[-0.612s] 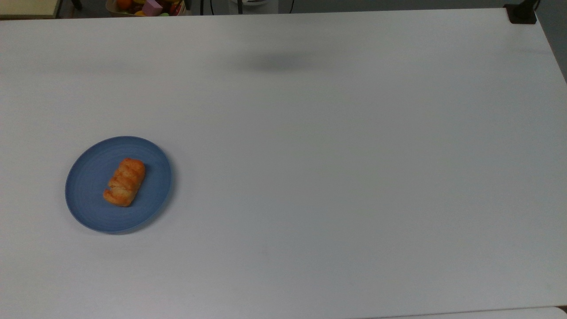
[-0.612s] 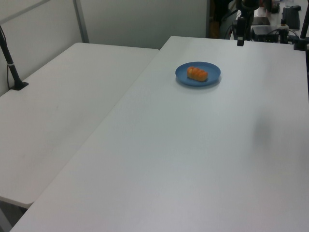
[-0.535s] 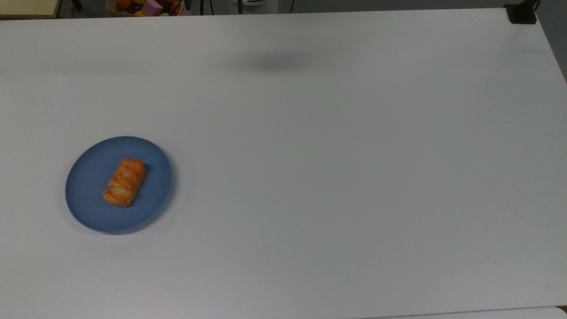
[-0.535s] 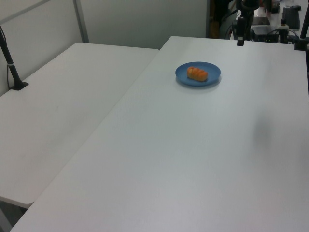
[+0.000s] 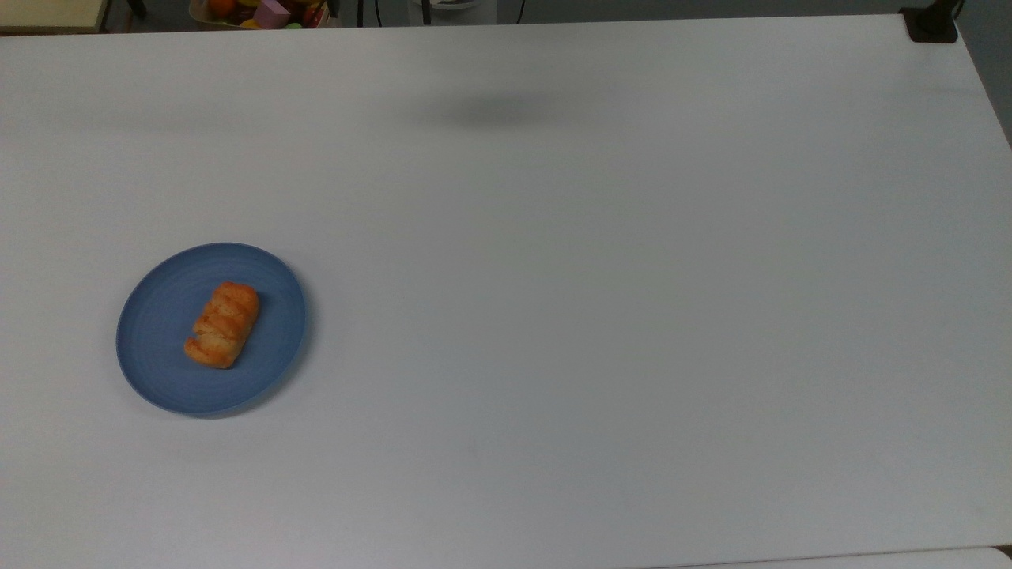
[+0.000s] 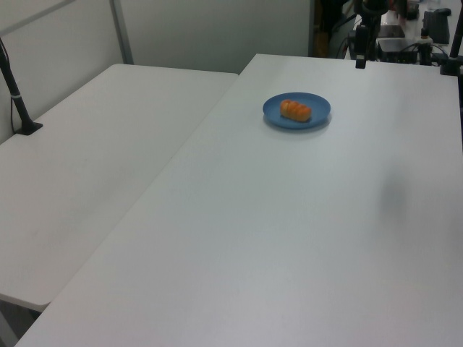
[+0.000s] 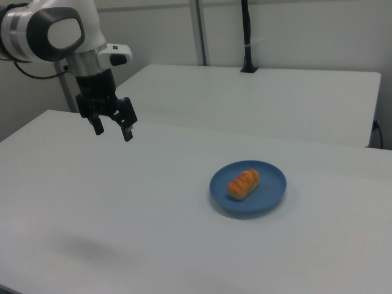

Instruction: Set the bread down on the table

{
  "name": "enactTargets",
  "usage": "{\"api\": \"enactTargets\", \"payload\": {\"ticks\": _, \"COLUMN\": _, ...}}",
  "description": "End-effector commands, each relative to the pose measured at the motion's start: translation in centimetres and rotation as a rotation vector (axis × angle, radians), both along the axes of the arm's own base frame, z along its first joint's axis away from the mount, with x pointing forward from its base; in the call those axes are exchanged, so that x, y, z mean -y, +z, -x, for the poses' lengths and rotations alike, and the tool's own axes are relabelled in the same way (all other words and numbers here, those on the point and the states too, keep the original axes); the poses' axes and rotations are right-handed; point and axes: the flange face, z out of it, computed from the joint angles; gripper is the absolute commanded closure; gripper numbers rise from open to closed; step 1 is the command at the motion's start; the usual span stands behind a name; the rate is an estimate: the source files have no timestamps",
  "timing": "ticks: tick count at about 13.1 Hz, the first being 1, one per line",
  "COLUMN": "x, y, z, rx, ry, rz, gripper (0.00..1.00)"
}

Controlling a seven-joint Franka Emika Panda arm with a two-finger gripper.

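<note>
The bread [image 5: 222,325] [image 6: 296,110] [image 7: 243,183], a small golden-orange roll with a ridged top, lies on a round blue plate [image 5: 158,316] [image 6: 316,108] [image 7: 269,184]. The plate rests on the white table [image 5: 593,316] [image 6: 289,231] [image 7: 122,214]. In the right view my gripper [image 7: 113,128] hangs in the air well above the table, far to the right view's left of the plate. Its two black fingers point down, stand apart and hold nothing.
A second white table [image 6: 87,166] [image 7: 263,98] adjoins the first. A black pole on a clamp base [image 6: 18,101] [image 7: 246,37] stands on it. Another black clamp [image 5: 931,24] sits at the table's far corner. A box of colourful items [image 5: 261,12] lies beyond the far edge.
</note>
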Motion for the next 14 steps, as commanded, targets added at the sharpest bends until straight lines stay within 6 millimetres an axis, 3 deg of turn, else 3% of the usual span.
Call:
{"api": "enactTargets", "payload": {"ticks": 1, "x": 2.3, "y": 0.3, "z": 0.3, "rx": -0.026, "ry": 0.013, "rz": -0.017, "gripper": 0.0}}
{"api": "enactTargets", "payload": {"ticks": 2, "x": 4.4, "y": 0.4, "z": 0.4, "rx": -0.025, "ry": 0.029, "rz": -0.023, "gripper": 0.0}}
{"api": "enactTargets", "payload": {"ticks": 5, "x": 7.7, "y": 0.6, "z": 0.3, "rx": -0.014, "ry": 0.036, "rz": -0.027, "gripper": 0.0}}
{"api": "enactTargets", "payload": {"ticks": 7, "x": 10.7, "y": 0.3, "z": -0.9, "rx": -0.008, "ry": 0.011, "rz": -0.02, "gripper": 0.0}}
{"api": "enactTargets", "payload": {"ticks": 12, "x": 17.6, "y": -2.8, "z": -7.8, "rx": 0.07, "ry": -0.124, "rz": 0.008, "gripper": 0.0}}
{"api": "enactTargets", "payload": {"ticks": 14, "x": 18.8, "y": -4.2, "z": -9.7, "rx": 0.161, "ry": -0.169, "rz": 0.018, "gripper": 0.0}}
